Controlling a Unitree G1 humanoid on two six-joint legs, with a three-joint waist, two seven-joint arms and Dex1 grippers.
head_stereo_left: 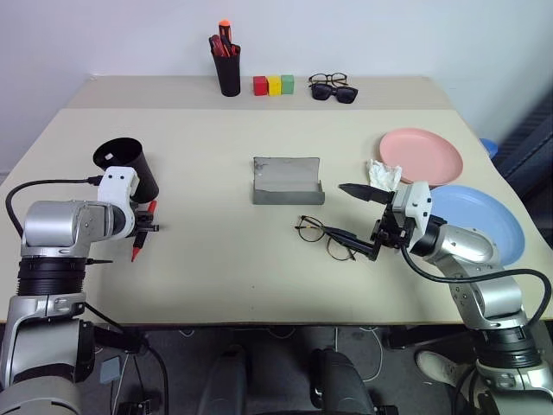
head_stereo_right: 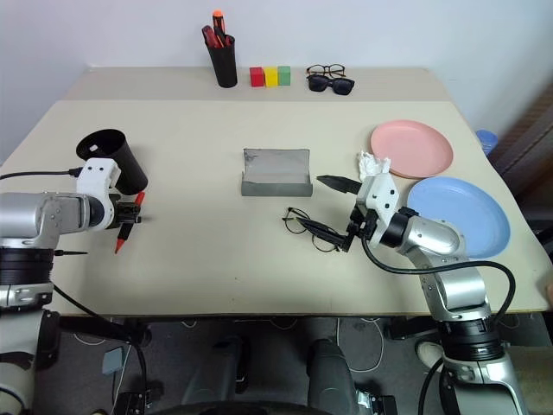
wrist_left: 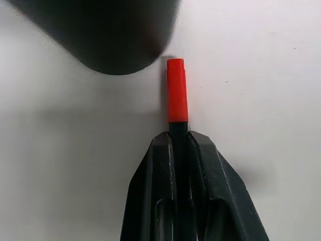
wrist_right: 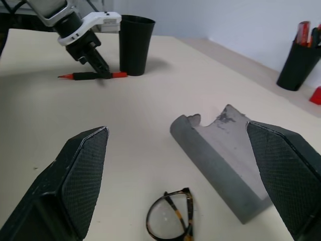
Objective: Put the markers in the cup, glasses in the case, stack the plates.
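Left pincer [wrist_left: 179,150] angled down, clamped on marker [wrist_left: 176,90], beside cup [head_stereo_left: 130,164]

glasses [wrist_right: 170,221] cut off at frame edge, marker [wrist_left: 177,95] barrel hidden between fingers

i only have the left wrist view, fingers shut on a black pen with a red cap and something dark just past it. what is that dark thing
Observer: It is the cup, standing upright on the table right beside the marker that the left gripper has pinched.
Operator: is the marker off the table yet
Observer: It looks to lie flat on the table, red cap toward the cup's base.
Operator: what's the right arm doing
Observer: The right gripper is wide open, hovering beside the glasses, holding nothing.
Operator: is the case ready
Observer: The case lies open mid-table, just beyond the glasses.
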